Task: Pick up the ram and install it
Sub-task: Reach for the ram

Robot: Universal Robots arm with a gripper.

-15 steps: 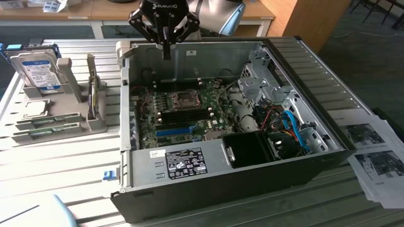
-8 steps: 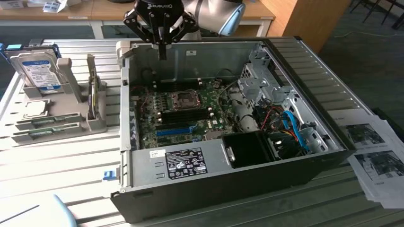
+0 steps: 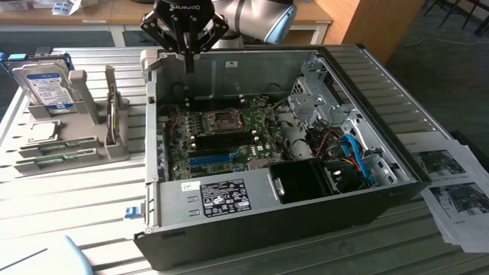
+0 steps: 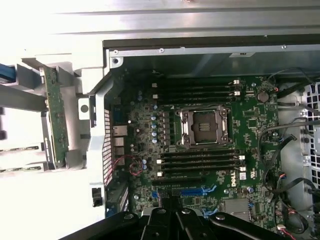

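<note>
The black gripper is seen above the far edge of the open computer case. Its thin fingers are pressed together, and nothing is seen held between them. In the wrist view the gripper is seen as dark, rounded arms over the board.

The ram is found outside the case, on the exterior view's left. It is a long, thin, flat green stick, and it is stood on its edge in a gray plastic holder. In the wrist view the ram is seen as a thin, edge-on line at the left edge. It is kept well apart from the gripper.

A boxy silver hard drive with a blue and white label is stood in the same holder. The case is made of dull gray metal. A green motherboard is laid flat inside it, with a square metal socket, long black slots and a bright blue slot. The table is made of ribbed metal.
</note>
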